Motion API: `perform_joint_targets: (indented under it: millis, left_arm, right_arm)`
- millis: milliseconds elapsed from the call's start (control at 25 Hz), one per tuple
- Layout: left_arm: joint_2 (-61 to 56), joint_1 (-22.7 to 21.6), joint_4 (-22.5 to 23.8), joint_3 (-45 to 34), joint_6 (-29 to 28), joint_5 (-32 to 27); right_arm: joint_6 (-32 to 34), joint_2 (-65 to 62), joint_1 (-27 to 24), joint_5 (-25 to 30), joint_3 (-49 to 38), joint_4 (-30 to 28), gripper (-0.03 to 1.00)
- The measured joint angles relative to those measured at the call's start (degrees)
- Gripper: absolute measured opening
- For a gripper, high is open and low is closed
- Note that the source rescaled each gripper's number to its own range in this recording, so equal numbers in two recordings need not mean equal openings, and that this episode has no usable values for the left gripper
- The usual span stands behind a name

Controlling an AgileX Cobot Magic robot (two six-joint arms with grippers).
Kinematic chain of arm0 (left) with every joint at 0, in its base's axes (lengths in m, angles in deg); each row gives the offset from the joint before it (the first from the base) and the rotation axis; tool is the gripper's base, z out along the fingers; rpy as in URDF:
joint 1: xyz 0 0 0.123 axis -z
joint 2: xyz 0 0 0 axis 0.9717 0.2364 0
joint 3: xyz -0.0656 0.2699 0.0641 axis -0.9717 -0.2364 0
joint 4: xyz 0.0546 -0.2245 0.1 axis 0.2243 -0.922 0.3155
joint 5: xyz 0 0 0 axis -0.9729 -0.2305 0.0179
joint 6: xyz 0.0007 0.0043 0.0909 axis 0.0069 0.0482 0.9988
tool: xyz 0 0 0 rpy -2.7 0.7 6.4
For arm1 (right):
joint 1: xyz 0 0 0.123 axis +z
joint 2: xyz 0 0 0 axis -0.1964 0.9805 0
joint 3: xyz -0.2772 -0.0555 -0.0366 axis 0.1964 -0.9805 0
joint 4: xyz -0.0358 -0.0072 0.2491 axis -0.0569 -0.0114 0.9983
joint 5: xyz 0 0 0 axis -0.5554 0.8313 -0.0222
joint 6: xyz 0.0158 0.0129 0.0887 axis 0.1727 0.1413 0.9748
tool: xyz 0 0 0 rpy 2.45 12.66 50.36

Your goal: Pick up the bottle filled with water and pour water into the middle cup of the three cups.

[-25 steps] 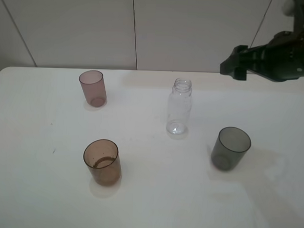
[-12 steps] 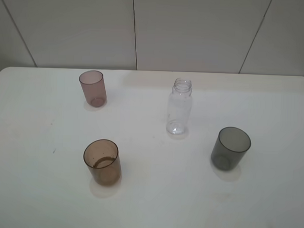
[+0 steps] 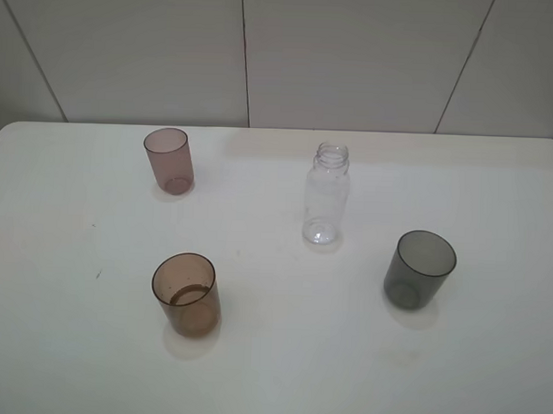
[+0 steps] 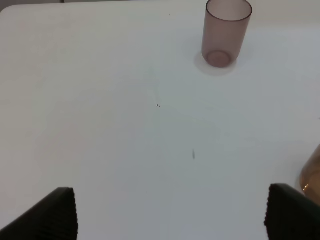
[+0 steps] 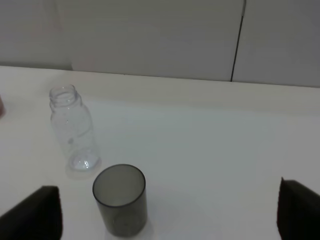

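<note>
White table (image 3: 271, 370) fills your overhead view, and you have four things standing upright on it, all well apart. Your bottle (image 3: 326, 193) sits right of centre toward the far edge, clear and capless; no water level can be made out in it. The amber-brown cup (image 3: 186, 294), your middle cup, stands nearest the front on the left side. The mauve-pink cup (image 3: 168, 160) is behind it near the far edge, and the dark grey cup (image 3: 420, 269) is to the front right of the bottle.

Neither arm shows in your overhead view. Your left gripper (image 4: 170, 212) hangs over bare table with its fingertips spread wide and holding nothing; the pink cup (image 4: 226, 31) lies ahead of it. Your right gripper (image 5: 170, 212) is likewise spread wide and empty, with the grey cup (image 5: 120, 199) between its fingertips' lines and the bottle (image 5: 73, 128) just beyond.
</note>
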Motion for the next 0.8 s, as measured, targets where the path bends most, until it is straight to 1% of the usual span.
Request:
perform_joint_targets:
  millis: [80, 200, 280, 800]
  left_arm:
    - [0.0, 0.0, 0.0, 0.0, 0.0, 0.0]
    - [0.0, 0.0, 0.0, 0.0, 0.0, 0.0]
    - [0.0, 0.0, 0.0, 0.0, 0.0, 0.0]
    - [0.0, 0.0, 0.0, 0.0, 0.0, 0.0]
  right_arm:
    - [0.0, -1.6, 0.0, -0.8, -3.2, 0.0, 0.91]
    - [0.0, -1.9, 0.0, -3.9, -7.2, 0.0, 0.91]
    - [0.0, -1.9, 0.0, -4.1, -9.0, 0.0, 0.91]
    - [0.3, -1.9, 0.0, -4.6, -9.6, 0.0, 0.91]
